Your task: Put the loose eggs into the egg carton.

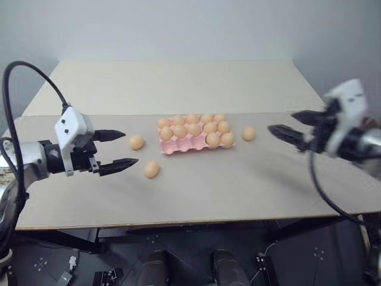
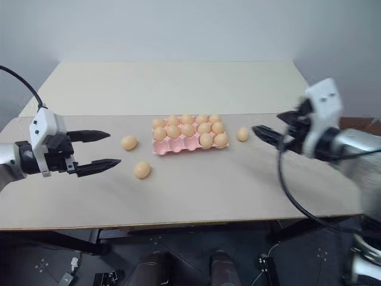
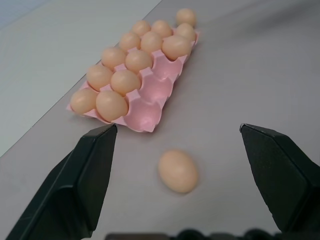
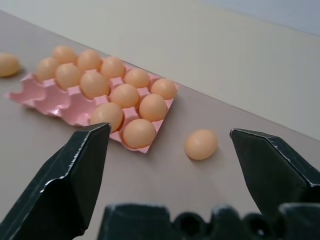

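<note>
The pink egg carton (image 1: pixel 195 142) lies flat mid-frame, apparently three front cups empty. Three tan loose eggs (image 1: pixel 137 142) rest around it: two left, one (image 1: pixel 249 133) right.

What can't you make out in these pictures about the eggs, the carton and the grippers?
- The right gripper: smeared by motion blur in the head views, so its fingertip outlines are unclear.
- The loose egg beyond the egg carton: partly cut off by the edge of the right wrist view.
</note>
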